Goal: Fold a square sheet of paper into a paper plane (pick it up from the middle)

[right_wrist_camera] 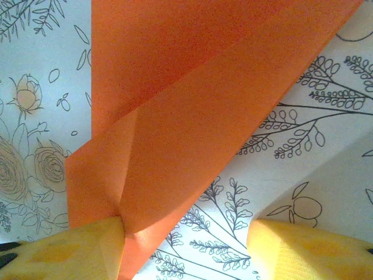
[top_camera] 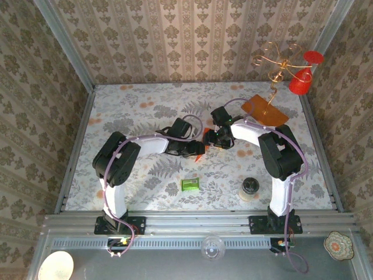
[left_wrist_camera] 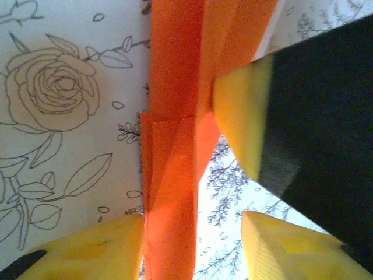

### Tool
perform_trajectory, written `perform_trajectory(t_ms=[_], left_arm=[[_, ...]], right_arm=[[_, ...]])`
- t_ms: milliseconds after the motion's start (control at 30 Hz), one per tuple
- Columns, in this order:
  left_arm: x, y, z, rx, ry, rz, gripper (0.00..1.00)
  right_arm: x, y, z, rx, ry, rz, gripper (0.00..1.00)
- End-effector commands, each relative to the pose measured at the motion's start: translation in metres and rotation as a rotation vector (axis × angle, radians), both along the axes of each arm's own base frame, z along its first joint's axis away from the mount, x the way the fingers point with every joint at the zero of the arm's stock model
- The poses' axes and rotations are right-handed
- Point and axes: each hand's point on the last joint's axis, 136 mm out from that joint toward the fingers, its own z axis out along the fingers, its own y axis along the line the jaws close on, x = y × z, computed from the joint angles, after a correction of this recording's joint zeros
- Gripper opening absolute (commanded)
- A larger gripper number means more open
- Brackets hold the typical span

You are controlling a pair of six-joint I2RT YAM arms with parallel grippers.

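The orange sheet of paper [left_wrist_camera: 175, 116], folded into a narrow creased shape, stands on edge over the flowered table. My left gripper [left_wrist_camera: 192, 220] is open. The paper rests against its left finger [left_wrist_camera: 87, 251], and a clear gap separates it from the right finger [left_wrist_camera: 291, 251]. A yellow finger [left_wrist_camera: 242, 116] of the other gripper touches the paper's right side. My right gripper [right_wrist_camera: 186, 227] is also open: a folded corner of the paper [right_wrist_camera: 192, 105] lies against its left finger [right_wrist_camera: 70, 254], well clear of its right finger [right_wrist_camera: 309, 251]. From above, left gripper [top_camera: 197, 150] and right gripper [top_camera: 214, 140] meet mid-table, with orange paper [top_camera: 200, 156] beneath them.
A small green packet [top_camera: 190, 184] lies near the front, and a dark-lidded jar [top_camera: 250, 188] stands to its right. At the back right a brownish-orange board [top_camera: 265, 109] lies under a gold wire stand [top_camera: 274, 64] that carries a red piece [top_camera: 302, 84]. Patterned walls enclose the table.
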Motion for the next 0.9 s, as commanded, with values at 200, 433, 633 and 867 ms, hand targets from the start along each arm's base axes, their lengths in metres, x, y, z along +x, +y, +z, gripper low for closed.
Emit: perform_trajectory(t_ms=[200,433,633,867], left_arm=[[-0.002,0.014,-0.023,0.116,0.020,0.005,0.45],[-0.007,0.020,-0.037,0.154,0.049,0.007,0.27],[-0.008,0.026,-0.047,0.186,0.067,0.022,0.19],[-0.007,0.028,-0.051,0.192,0.079,0.032,0.18]], right_arm=[[-0.002,-0.019,-0.047,-0.109,0.043,-0.017,0.63],[-0.002,-0.019,-0.047,-0.106,0.047,-0.020,0.63],[-0.002,-0.011,-0.045,-0.034,0.053,-0.008,0.62],[-0.001,-0.004,-0.031,0.070,0.033,0.012,0.60]])
